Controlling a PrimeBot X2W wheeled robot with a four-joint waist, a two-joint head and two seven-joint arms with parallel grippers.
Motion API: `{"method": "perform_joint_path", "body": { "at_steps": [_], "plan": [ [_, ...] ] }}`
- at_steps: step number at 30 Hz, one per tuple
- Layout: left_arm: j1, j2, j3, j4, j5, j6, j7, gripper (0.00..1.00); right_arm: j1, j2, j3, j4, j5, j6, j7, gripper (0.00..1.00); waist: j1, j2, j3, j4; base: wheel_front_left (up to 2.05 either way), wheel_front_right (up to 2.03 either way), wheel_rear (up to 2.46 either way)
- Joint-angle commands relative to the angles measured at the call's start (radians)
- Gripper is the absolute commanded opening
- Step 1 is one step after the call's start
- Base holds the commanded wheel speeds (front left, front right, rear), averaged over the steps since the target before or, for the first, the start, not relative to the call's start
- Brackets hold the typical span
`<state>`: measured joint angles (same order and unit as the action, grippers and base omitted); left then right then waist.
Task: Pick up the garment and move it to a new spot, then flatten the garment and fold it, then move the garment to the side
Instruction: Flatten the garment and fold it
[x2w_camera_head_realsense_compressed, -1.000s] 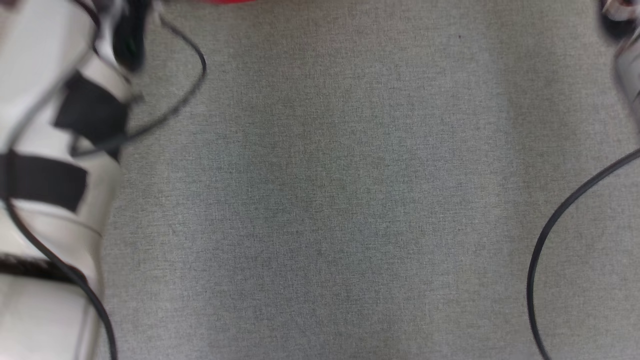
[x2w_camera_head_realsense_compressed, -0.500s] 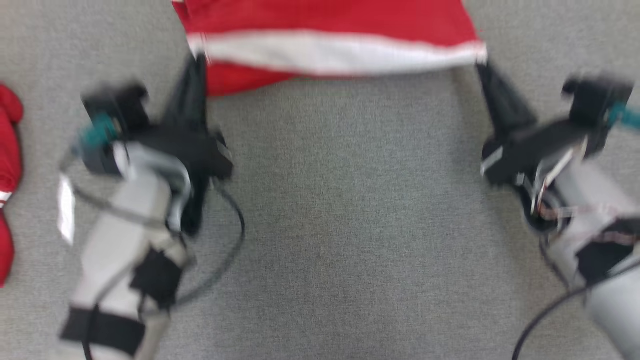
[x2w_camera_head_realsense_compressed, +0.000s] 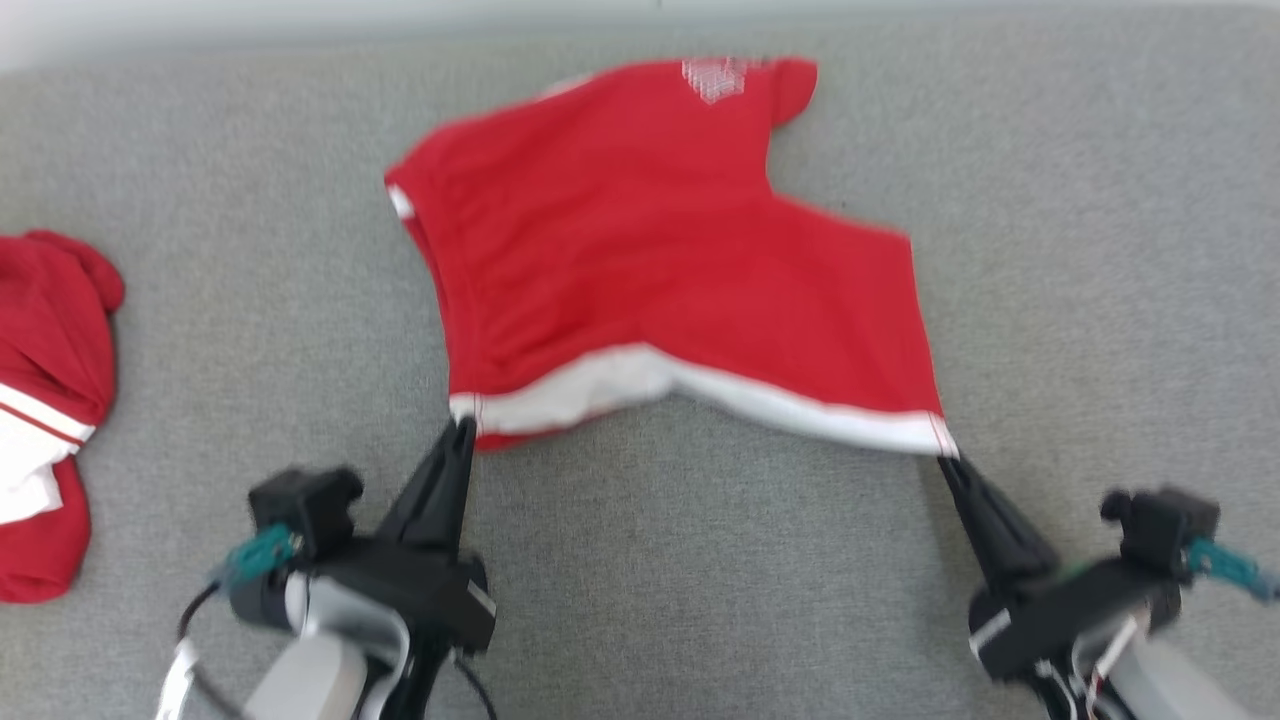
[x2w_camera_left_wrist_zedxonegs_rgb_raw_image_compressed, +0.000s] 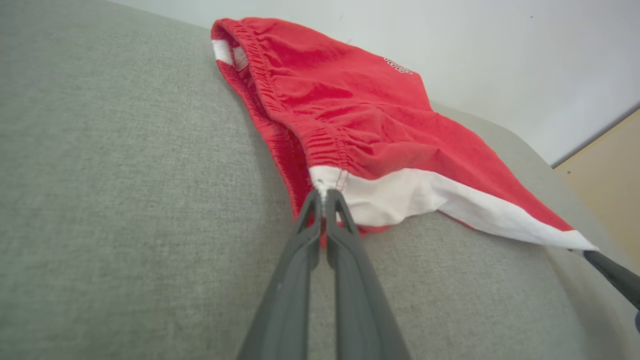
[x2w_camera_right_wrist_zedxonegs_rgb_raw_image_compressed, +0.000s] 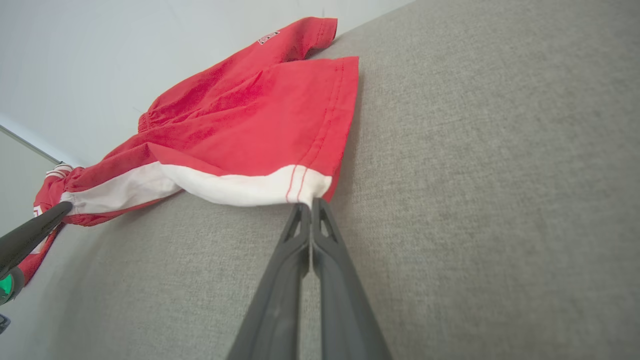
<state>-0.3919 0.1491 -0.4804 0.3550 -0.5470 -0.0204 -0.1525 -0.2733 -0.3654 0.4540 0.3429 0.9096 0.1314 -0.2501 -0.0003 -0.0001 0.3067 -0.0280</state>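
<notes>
While the red shorts (x2w_camera_head_realsense_compressed: 650, 230) lie spread across the upper centre of the head view on the grey bench (x2w_camera_head_realsense_compressed: 700, 580), left jaws clamp their waistband corner, right jaws clamp the hem corner.

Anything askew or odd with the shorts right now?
The red shorts lie crooked, not flat: the white band bows between its two pinched corners, and red cloth is tucked under it near the left one.
</notes>
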Motion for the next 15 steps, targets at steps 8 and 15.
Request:
{"method": "perform_joint_path", "body": {
  "at_steps": [8,15],
  "plan": [
    [0.226,0.082,0.009,-0.251,-0.079,0.05,0.125,0.0,0.273,0.042,-0.145,-0.153,-0.092,-0.001,0.142,0.0,0.0003,0.0001,-0.112,-0.017,0.0,0.0,0.0],
    [0.398,0.151,0.006,-0.428,-0.113,0.127,0.243,0.0,0.513,0.15,-0.304,-0.359,-0.217,-0.001,0.343,0.0,0.0003,0.0001,-0.136,-0.032,0.0,0.0,0.0]
  ]
}}
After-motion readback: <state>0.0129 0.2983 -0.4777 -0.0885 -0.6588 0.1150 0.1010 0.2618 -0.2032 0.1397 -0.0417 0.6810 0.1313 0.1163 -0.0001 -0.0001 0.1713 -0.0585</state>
